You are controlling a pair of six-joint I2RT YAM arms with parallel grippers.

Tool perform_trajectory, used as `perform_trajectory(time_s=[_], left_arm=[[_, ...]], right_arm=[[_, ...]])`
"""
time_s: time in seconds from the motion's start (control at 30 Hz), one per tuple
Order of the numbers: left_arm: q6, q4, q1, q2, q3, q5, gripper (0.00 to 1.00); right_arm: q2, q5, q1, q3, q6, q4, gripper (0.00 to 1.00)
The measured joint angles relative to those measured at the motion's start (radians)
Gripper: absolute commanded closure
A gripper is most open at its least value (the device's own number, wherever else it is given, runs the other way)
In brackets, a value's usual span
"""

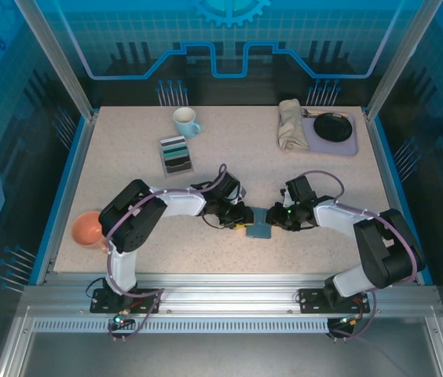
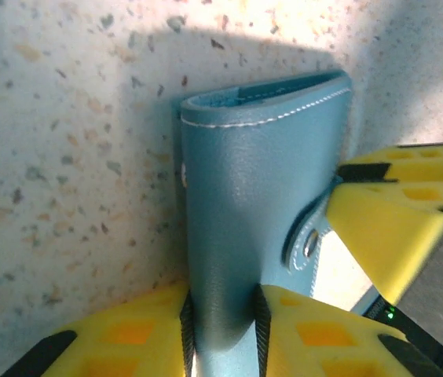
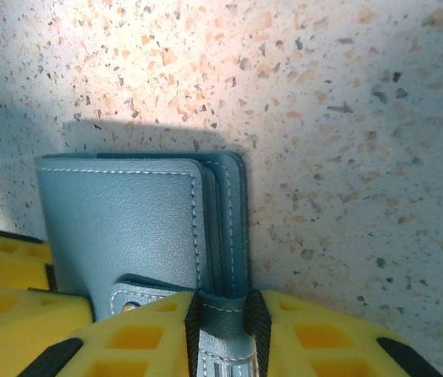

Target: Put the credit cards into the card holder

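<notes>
The blue-teal card holder [image 1: 259, 229] lies folded at the table's middle, with both grippers meeting on it. My left gripper [image 1: 244, 217] is shut on its folded cover [image 2: 253, 181], and the black pads [image 2: 187, 326] pinch the leather. My right gripper [image 1: 279, 217] is shut on the holder's stitched edge [image 3: 221, 310], next to the snap strap [image 3: 139, 290]. The holder's closed cover [image 3: 123, 220] rests on the table. The credit cards [image 1: 175, 148], teal, dark and pale, stand in a tiered rack at the back left, away from both grippers.
The pale grey rack [image 1: 181, 167] stands by a pale blue mug [image 1: 186, 122]. An orange bowl [image 1: 88, 228] sits at the left edge. At the back right are a lilac tray [image 1: 350, 146] with a black dish [image 1: 333, 126] and a folded cloth [image 1: 289, 123].
</notes>
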Motion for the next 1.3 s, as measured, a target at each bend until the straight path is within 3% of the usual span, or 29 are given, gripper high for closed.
perform_trajectory(time_s=[0.4, 0.67, 0.9, 1.3], left_arm=[[-0.047, 0.119, 0.025, -0.123, -0.095, 0.044, 0.99], [-0.050, 0.130, 0.025, -0.125, -0.101, 0.046, 1.00], [-0.066, 0.138, 0.025, -0.126, -0.121, 0.042, 1.00], [-0.072, 0.147, 0.036, -0.146, -0.156, 0.035, 1.00]], right_arm=[[-0.013, 0.020, 0.014, 0.036, -0.005, -0.062, 0.68], [-0.093, 0.050, 0.109, 0.097, -0.018, -0.098, 0.58], [-0.010, 0.105, 0.178, 0.126, -0.016, -0.097, 0.57], [0.033, 0.302, 0.225, 0.170, -0.018, -0.188, 0.67]])
